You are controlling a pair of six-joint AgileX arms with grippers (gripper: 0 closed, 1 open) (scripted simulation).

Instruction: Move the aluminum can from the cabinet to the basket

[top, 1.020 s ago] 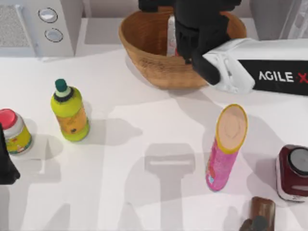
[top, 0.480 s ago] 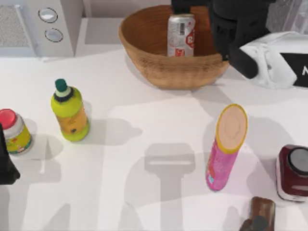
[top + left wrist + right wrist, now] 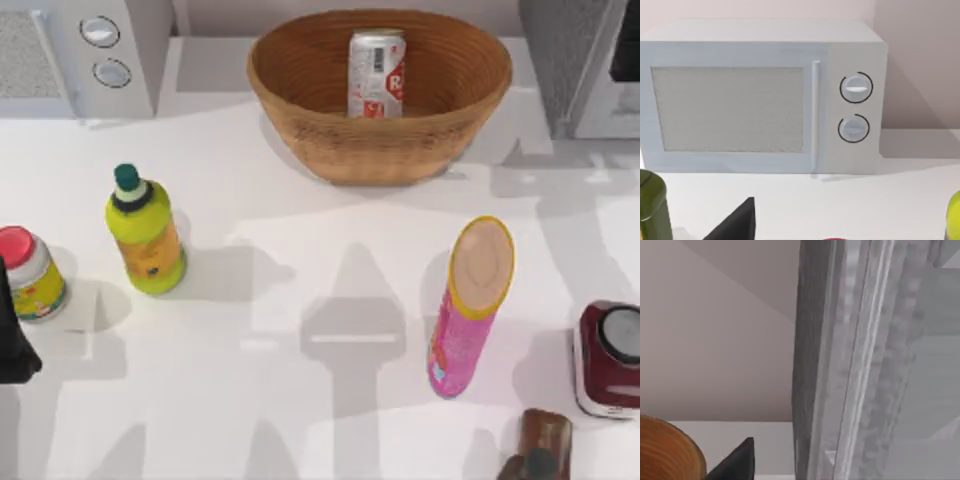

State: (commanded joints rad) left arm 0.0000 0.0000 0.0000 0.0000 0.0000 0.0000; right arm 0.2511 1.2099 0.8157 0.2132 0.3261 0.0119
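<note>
White tabletop [image 3: 300, 300] runs under everything, with a pale wall behind it. The aluminum can [image 3: 376, 73] stands upright inside the basket [image 3: 300, 110], toward its far wall, and nothing grips it. I judge the carrying step done: the can is out of the cabinet [image 3: 565, 60] and resting where the task wants it.

The right gripper [image 3: 735, 462] sits close in front of the cabinet's grey side and pale door frame [image 3: 840, 365], and the basket's brown rim [image 3: 665, 450] is near it on one side. The can is therefore a little way off from this claw, not between its jaws. Whether the claw is spread or closed I cannot tell, since just a dark wedge of it is visible. It appears to hold nothing.

The left gripper [image 3: 735, 222] is parked well apart from the basket, facing a white microwave [image 3: 760, 95] with two round knobs. I cannot tell its opening either.

As for containers, the basket holds the can alone. The cabinet's inside is hidden. A green bottle [image 3: 145, 232], a red-lidded jar [image 3: 28, 272] and a pink tube [image 3: 470, 305] stand capped on the table, far from the right claw.

The next move, as I read it, calls for little more than keeping the right arm clear of the basket rim while it goes to rest, so the can is not knocked over
</note>
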